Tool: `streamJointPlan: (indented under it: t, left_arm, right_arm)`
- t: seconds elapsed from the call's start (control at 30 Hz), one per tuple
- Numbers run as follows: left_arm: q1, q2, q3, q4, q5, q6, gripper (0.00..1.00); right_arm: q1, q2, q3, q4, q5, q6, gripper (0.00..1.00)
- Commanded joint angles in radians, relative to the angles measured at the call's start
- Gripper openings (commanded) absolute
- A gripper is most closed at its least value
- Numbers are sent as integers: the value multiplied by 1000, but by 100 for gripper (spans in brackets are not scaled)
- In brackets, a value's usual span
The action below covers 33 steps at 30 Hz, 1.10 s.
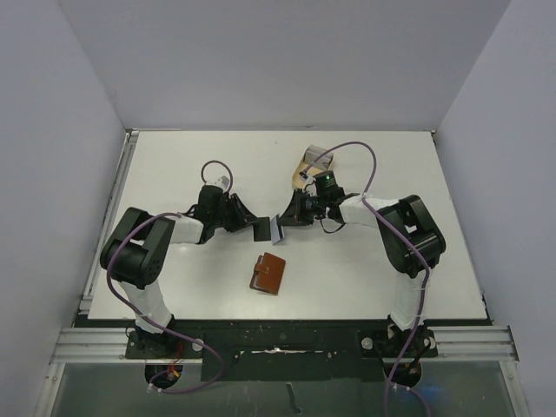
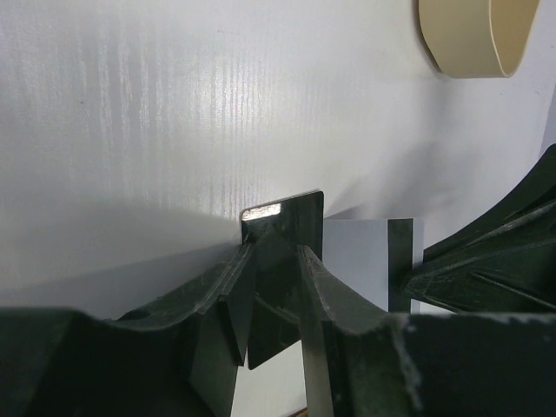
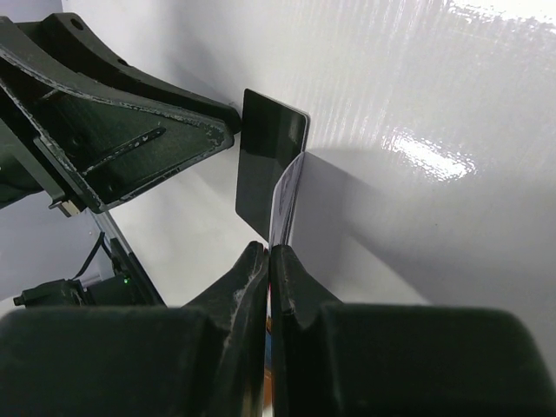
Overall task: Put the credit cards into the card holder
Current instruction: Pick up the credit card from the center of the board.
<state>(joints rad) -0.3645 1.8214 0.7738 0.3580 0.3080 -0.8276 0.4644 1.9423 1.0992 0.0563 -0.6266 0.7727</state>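
My left gripper point(image 1: 250, 228) is part open at a dark card point(image 1: 261, 229); in the left wrist view this card point(image 2: 282, 230) stands between my fingers point(image 2: 234, 269). My right gripper point(image 1: 287, 223) is shut on a pale blue-grey card point(image 1: 278, 231) with a dark stripe point(image 2: 365, 261), seen edge-on in the right wrist view point(image 3: 287, 191). The two cards stand close together, tip to tip, at mid-table. The reddish-brown card holder point(image 1: 268, 273) lies flat and closed on the table, nearer than both grippers.
A tan oval tray point(image 1: 309, 165) sits behind the right gripper; it also shows in the left wrist view point(image 2: 478, 35). The white table point(image 1: 174, 174) is walled by grey panels on three sides. Purple cables loop over both arms.
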Motion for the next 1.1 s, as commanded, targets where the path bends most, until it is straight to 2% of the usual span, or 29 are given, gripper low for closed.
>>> streamJointPlan:
  t: [0.0, 0.4, 0.87, 1.07]
  left_arm:
    - [-8, 53, -61, -207, -28, 40, 30]
    - [-7, 36, -86, -184, -15, 51, 37]
    - [-4, 4, -100, -107, 54, 55, 40]
    - [-2, 19, -87, -73, 93, 67, 44]
  right_arm:
    - [9, -25, 0, 102, -75, 14, 0]
    - [-6, -44, -47, 195, -99, 54, 0]
    - [-14, 0, -37, 176, -77, 53, 0]
    - [-16, 21, -7, 170, -96, 31, 0]
